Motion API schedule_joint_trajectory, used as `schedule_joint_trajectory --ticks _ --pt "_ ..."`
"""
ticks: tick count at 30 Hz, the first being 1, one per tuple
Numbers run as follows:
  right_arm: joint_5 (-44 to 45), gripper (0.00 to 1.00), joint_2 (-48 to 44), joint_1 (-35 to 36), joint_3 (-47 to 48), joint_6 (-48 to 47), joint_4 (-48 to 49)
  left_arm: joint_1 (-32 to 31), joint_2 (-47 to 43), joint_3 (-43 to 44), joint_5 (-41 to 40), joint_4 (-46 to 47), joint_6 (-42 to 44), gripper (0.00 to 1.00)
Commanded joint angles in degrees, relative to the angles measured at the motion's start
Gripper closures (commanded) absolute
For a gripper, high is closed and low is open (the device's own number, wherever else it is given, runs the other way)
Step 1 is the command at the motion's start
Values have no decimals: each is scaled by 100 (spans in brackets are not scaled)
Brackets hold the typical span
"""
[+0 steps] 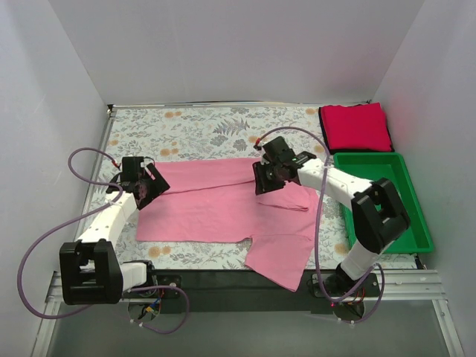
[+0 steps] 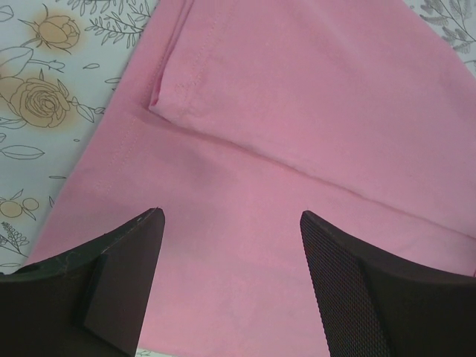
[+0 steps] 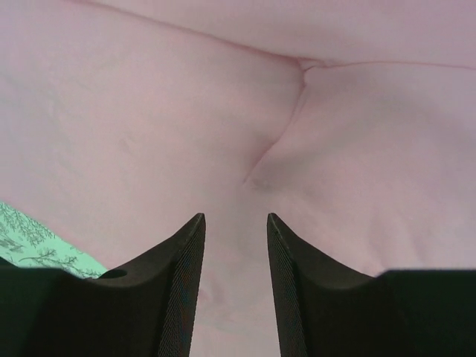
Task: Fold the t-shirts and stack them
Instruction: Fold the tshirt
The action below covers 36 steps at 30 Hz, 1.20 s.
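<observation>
The light pink t-shirt [image 1: 223,201] lies partly folded across the middle of the floral table cloth, one sleeve hanging toward the near edge. The crimson red t-shirt [image 1: 355,126] lies folded at the far right corner. My left gripper [image 1: 143,186] is open over the pink shirt's left edge; in the left wrist view its jaws stand wide apart above pink cloth [image 2: 297,111] with a folded hem. My right gripper [image 1: 268,177] is open over the shirt's right part; in the right wrist view pink cloth [image 3: 149,126] fills the frame, with nothing between the jaws.
A green plastic bin [image 1: 383,197] stands at the right, under my right arm's elbow. The floral table cloth [image 1: 201,130] covers the table. White walls close in the back and both sides.
</observation>
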Motion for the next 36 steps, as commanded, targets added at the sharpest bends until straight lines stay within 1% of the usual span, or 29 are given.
schedule_joint_trajectory --ticks 1,2,3,7,12,15,21,29,30,34,36 --pt "299 61 -677 -459 -248 -135 5 -7 214 337 -373 234 -160 31" --pt "299 61 -740 -591 -458 -144 14 1 277 363 -435 260 -177 32" --pt "290 62 -801 -853 -538 -144 14 2 347 381 -496 304 -186 32" --pt "325 64 -1074 -1435 -925 -144 207 10 646 434 -839 664 -213 35" --pt "53 65 -1101 -2251 -1241 303 707 45 1181 610 -936 875 -344 39" --pt "-17 64 -1022 -2507 -1312 576 1050 72 1401 619 -919 998 -467 41" --pt "-9 65 -820 -2736 -1391 718 1332 159 1674 619 -972 1174 -520 44" --pt "-17 65 -776 -2895 -1812 762 1499 212 1807 549 -1077 1201 -546 47" --pt "-17 64 -758 -2912 -1839 762 1525 221 1833 522 -1086 1218 -547 51" --pt "26 65 -662 -2965 -1980 744 1552 256 1956 478 -1112 1236 -547 59" --pt "70 65 -618 -2983 -2007 727 1561 300 2052 487 -1208 1236 -538 60"
